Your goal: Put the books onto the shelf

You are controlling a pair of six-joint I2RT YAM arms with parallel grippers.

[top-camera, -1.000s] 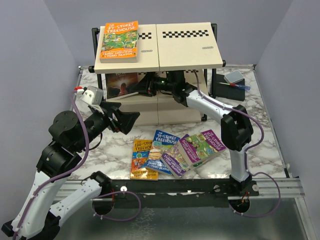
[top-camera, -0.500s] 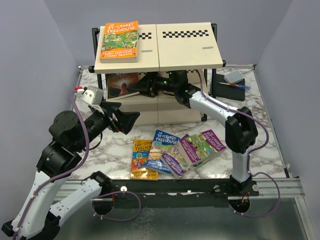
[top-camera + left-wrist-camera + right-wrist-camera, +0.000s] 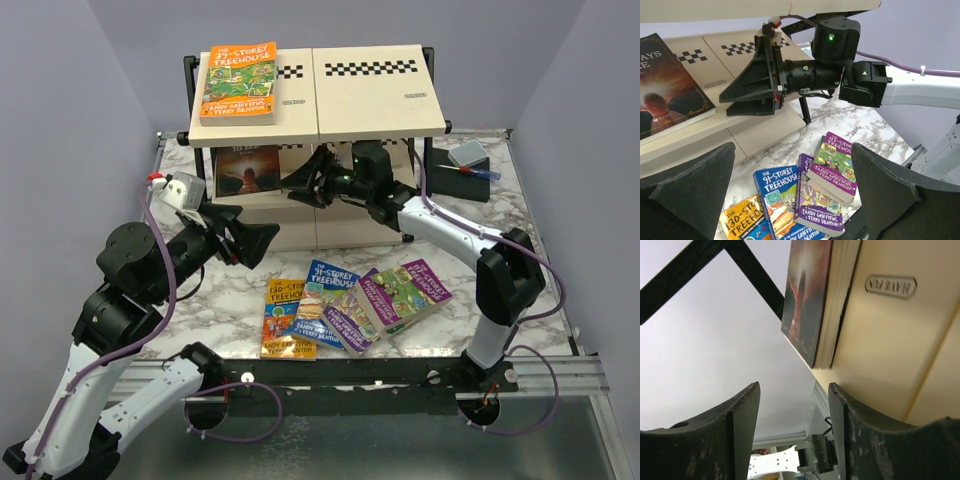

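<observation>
Lying on cream-board black-framed shelf (image 3: pixel 380 95), dark orange-glow paperback (image 3: pixel 247 170) could be knocked off by nearby right claw (image 3: pixel 300 185), parted, empty; left claw (image 3: pixel 260 240) likewise.

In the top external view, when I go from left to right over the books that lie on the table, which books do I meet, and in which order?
orange 130-Storey book → blue 91-Storey book → purple book → green-and-purple book
</observation>
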